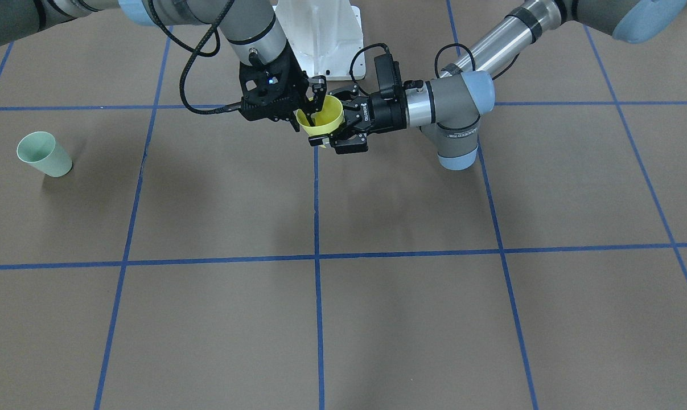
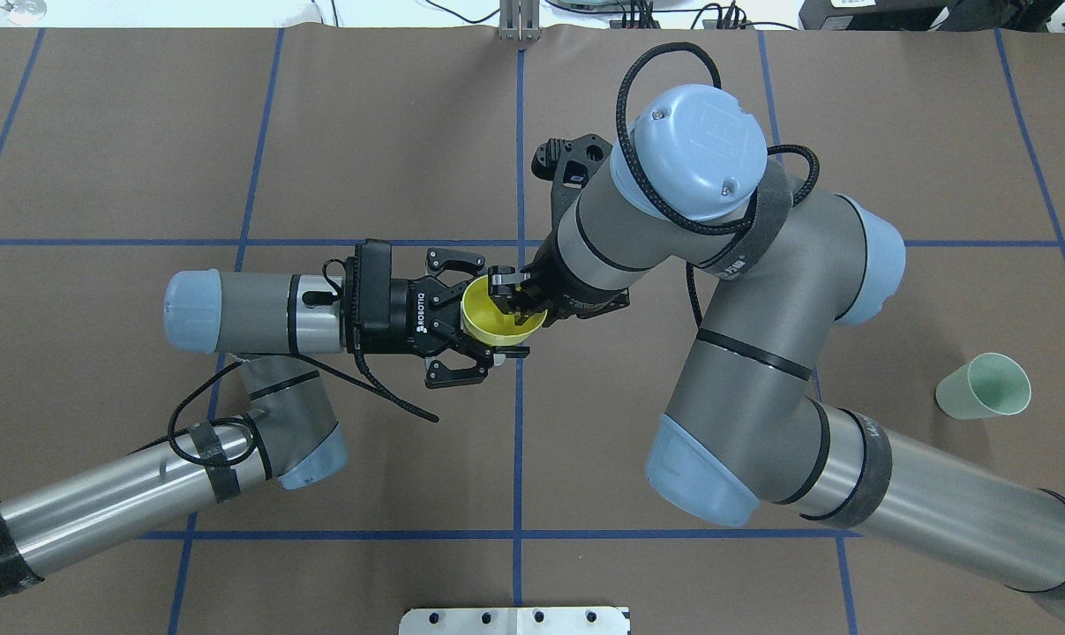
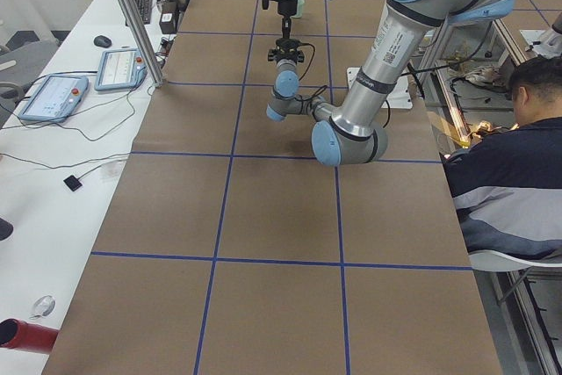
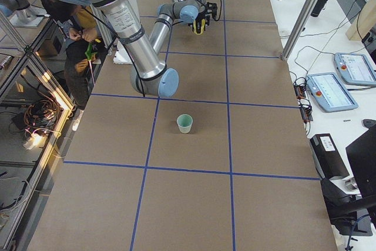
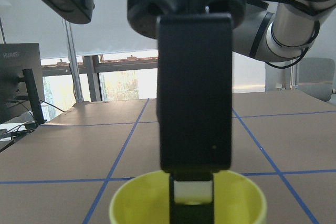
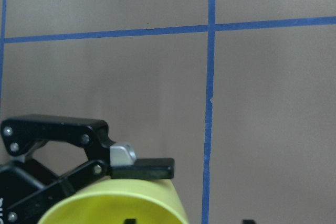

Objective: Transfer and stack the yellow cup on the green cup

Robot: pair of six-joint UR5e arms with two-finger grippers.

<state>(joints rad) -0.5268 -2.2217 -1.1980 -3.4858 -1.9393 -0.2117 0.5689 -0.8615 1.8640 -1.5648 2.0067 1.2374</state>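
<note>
The yellow cup [image 1: 333, 117] is held upright in the air above the table's middle, near the robot's base. My right gripper [image 2: 516, 295] comes down from above and is closing on its rim, one finger inside and one outside. My left gripper [image 2: 498, 309] reaches in level from the side with its jaws spread wide on either side of the cup, and holds it. One of its fingertips [image 6: 142, 167] shows beside the cup [image 6: 115, 205] in the right wrist view. The green cup [image 2: 982, 385] stands upright alone on the right side of the table.
The brown table cover carries a grid of blue tape lines [image 1: 317, 256]. The robot's white base plate [image 1: 320, 34] is just behind the held cup. A seated person [image 3: 509, 164] is beside the table, and teach pendants [image 4: 329, 89] lie on a side bench.
</note>
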